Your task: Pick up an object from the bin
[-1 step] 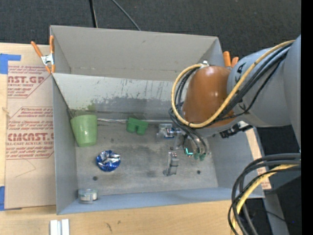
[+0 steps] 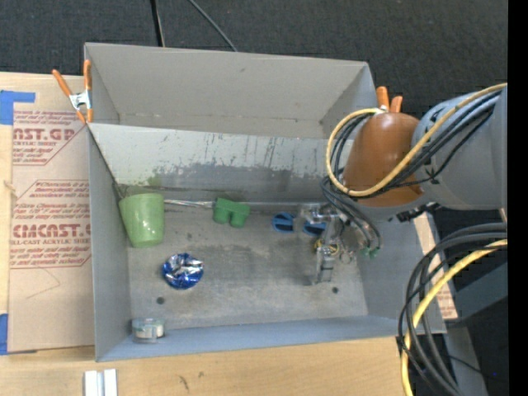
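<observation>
My gripper [image 2: 324,262] hangs low over the right part of the bin floor, reaching down from the arm on the right. Just left of it and slightly farther back lies a small blue piece [image 2: 285,222]. A second blue bit [image 2: 313,226] sits right at the gripper's upper side, partly hidden by it. I cannot tell whether that bit touches the gripper. A small green block [image 2: 231,212] lies farther left along the back wall. I see nothing held in the gripper.
A light green cup [image 2: 142,219] lies on its side at the left wall. A crumpled blue and white wrapper [image 2: 182,271] lies front left. A small clear cap-like thing [image 2: 148,328] sits in the front left corner. The arm's orange cover and cables overhang the bin's right rim.
</observation>
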You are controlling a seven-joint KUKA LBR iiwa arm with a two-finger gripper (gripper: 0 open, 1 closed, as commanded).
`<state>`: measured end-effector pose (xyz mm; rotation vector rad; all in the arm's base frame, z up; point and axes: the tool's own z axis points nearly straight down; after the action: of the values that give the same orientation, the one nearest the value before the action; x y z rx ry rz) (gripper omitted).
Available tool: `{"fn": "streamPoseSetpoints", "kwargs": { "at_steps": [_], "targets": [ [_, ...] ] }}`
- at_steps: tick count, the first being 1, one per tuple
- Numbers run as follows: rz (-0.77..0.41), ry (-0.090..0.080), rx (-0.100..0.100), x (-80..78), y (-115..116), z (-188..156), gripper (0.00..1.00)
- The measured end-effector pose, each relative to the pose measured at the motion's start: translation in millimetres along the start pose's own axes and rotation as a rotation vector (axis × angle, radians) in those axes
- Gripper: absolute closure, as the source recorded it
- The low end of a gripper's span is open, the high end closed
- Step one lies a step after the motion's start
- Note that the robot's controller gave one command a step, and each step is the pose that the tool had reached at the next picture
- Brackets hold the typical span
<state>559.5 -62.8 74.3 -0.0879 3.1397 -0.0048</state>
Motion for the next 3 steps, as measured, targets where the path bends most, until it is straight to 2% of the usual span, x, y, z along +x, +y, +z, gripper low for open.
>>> {"fn": "streamPoseSetpoints", "kwargs": {
  "at_steps": [1,2,3],
  "targets": [
    [-0.110,-0.003,-0.001,-26.6,-72.7,3.7,0.00],
    [-0.497,-0.003,-0.003,-22.2,-61.3,4.7,0.00],
    [-0.494,-0.004,-0.003,-22.6,-62.0,3.8,1.00]
  ]
}}
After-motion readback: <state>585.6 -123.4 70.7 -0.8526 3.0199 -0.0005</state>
